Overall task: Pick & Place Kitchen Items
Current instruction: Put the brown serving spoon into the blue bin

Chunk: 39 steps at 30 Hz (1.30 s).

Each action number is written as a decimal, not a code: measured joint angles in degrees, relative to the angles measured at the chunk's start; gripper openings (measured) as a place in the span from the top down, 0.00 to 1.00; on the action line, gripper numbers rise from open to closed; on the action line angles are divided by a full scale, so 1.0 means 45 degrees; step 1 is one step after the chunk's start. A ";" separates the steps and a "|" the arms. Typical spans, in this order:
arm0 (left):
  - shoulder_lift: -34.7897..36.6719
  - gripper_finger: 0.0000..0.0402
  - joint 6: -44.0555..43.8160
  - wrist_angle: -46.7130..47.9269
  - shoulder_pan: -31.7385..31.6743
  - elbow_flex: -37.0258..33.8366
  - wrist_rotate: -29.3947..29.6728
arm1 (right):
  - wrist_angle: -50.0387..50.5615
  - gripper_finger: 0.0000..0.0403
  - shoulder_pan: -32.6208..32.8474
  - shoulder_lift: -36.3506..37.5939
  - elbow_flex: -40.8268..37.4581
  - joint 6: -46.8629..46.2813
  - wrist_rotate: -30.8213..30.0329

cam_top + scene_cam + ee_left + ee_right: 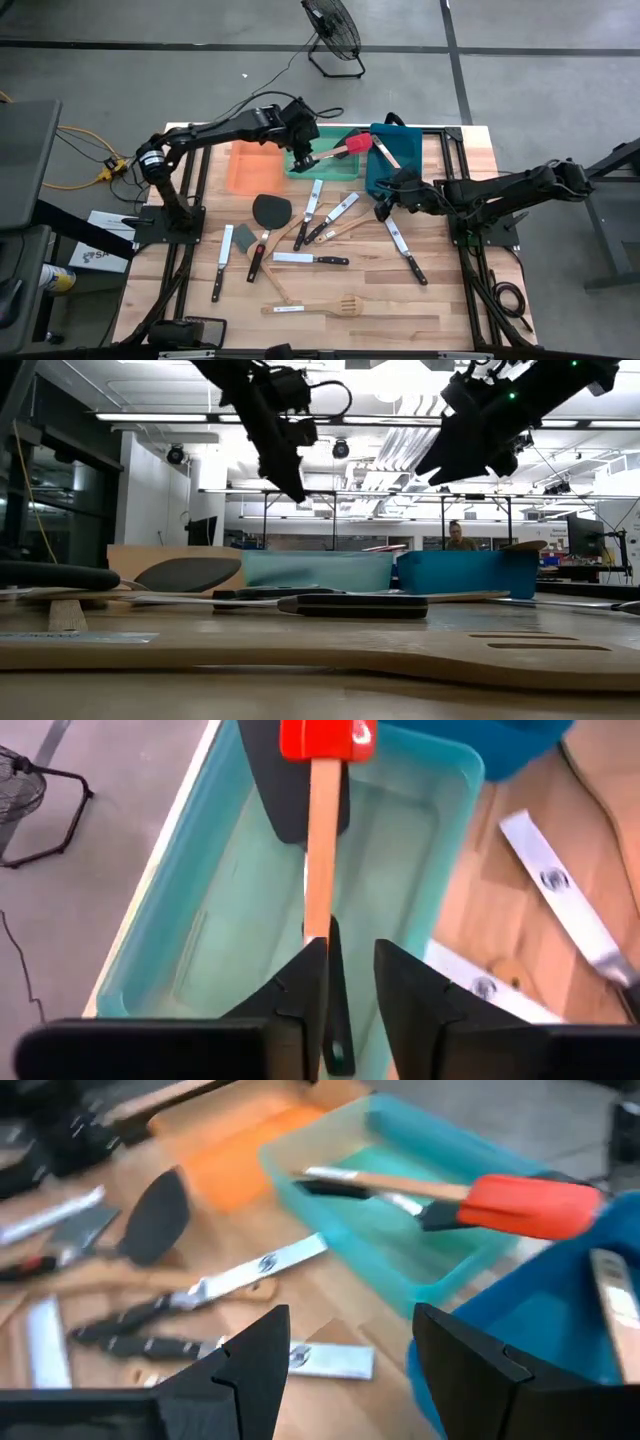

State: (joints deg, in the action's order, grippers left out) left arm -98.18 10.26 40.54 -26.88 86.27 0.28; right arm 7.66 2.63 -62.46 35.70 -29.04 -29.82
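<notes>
Slotted wooden turner (330,650) foremost, low and high views

We note three trays along the wooden table's (440,290) far edge: an orange tray (247,168), a green tray (340,166) and a blue tray (385,170), side by side. A black floor fan (335,35) stands beyond the table. In the low view, a person (460,537) stands far behind the blue tray.

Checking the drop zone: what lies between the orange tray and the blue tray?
In the high view, the green tray sits between the orange tray and blue tray, with the red spatula above it.
</notes>
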 joint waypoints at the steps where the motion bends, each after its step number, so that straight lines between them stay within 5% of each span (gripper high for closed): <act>1: 0.0160 0.83 0.0057 0.0179 0.0059 -0.0098 -0.0072 | -0.0007 0.49 0.0000 0.0000 0.0000 0.0382 0.0294; 13: 0.2851 1.00 -0.0510 -0.1821 0.0286 -0.4201 -0.1829 | -0.0019 0.49 -0.0340 -0.0102 0.0098 0.3288 0.3639; 24: 0.5731 1.00 -0.1075 -0.4205 0.1330 -0.6502 -0.1568 | 0.1045 0.49 -0.0440 -0.2286 0.1483 0.7046 0.5094; 31: 0.7270 1.00 -0.1853 -0.5555 0.1844 -0.8122 -0.1273 | 0.4049 0.49 -0.0452 -0.3973 0.2678 0.8330 0.5232; 39: 0.8084 1.00 -0.2773 -0.7158 0.2254 -0.9785 -0.1273 | 0.4780 0.49 -0.0571 -0.5774 0.3416 0.9914 0.5875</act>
State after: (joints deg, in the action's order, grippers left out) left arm -61.80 -2.21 8.33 -16.73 42.24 -5.45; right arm 29.17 0.06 -88.44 51.08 15.57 -3.38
